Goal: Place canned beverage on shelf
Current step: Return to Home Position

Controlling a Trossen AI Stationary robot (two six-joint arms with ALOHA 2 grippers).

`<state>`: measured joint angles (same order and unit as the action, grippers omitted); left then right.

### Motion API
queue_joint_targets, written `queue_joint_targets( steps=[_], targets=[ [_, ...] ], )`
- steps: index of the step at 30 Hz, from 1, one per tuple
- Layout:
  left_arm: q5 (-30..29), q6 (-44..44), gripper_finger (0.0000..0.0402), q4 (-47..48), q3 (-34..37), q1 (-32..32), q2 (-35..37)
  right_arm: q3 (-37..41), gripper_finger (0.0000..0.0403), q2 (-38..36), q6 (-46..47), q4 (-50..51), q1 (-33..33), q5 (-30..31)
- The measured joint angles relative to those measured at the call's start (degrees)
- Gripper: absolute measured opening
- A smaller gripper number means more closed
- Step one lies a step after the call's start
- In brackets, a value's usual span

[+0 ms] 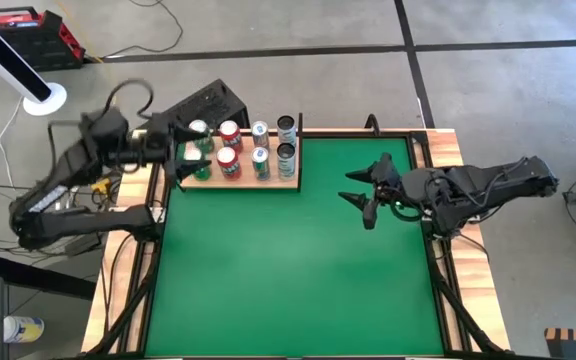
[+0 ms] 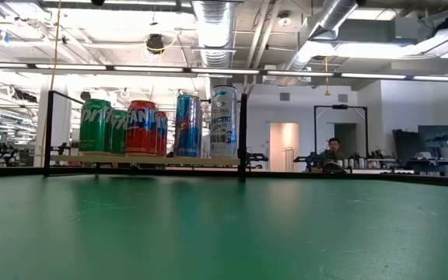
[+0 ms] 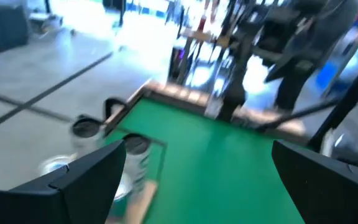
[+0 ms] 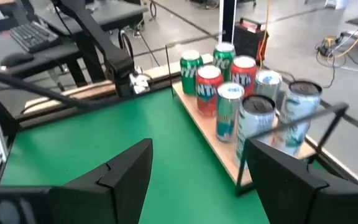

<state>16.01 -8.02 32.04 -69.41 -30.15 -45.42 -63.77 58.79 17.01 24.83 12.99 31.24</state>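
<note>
The left gripper [image 1: 173,150] hangs at the far-left corner of the green mat [image 1: 298,280], right by the end of the shelf [image 2: 146,160]. Its two fingers are spread wide with nothing between them. The nearest things to it are the green cans [image 4: 190,67] at that end of the shelf. It is well above them and the frame and touches neither. A black case [image 1: 206,102] lies off the table just past this gripper and the shelf.

The right gripper [image 1: 365,195] hangs over the right part of the mat, well apart from the shelf. Its fingers are also spread and it holds nothing. Only bare mat lies between it and the shelf. The part of the shelf closest to it is a corner post of the thin dark frame [image 4: 239,171].

The shelf holds eight upright cans in two rows of four, paired by colour. Going away from the right gripper come the silver cans [image 4: 255,127], then the blue cans [image 4: 229,112], the red cans [image 4: 209,87] and the green ones. The cans of each pair stand just beside one another.

In the room beyond the table a person [image 2: 333,149] sits far off.
</note>
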Motion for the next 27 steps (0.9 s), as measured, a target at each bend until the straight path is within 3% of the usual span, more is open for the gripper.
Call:
queue_joint_targets(
  steps=[6, 13, 19, 27],
  targets=[
    [-0.79, -12.54, 0.0388, -20.87, 22.61, 3.57, 11.55, 8.67, 0.0281, -8.96, 4.79, 0.76, 0.08, 0.25],
    [-2.32, -24.11, 0.037, -43.85, 40.99, 7.54, 16.62, 24.9, 0.0281, -19.97, 8.07, -14.85, 0.0, 0.52],
    [-3.96, -25.85, 0.0309, -54.38, 47.31, 11.67, 13.29, 35.13, 0.0281, -25.69, 8.76, -23.11, -0.02, 2.16],
    [-3.08, -20.66, 0.019, -56.68, 47.45, 15.97, 7.77, 42.83, 0.0281, -33.98, 12.96, -24.16, -0.04, 3.41]
  ],
)
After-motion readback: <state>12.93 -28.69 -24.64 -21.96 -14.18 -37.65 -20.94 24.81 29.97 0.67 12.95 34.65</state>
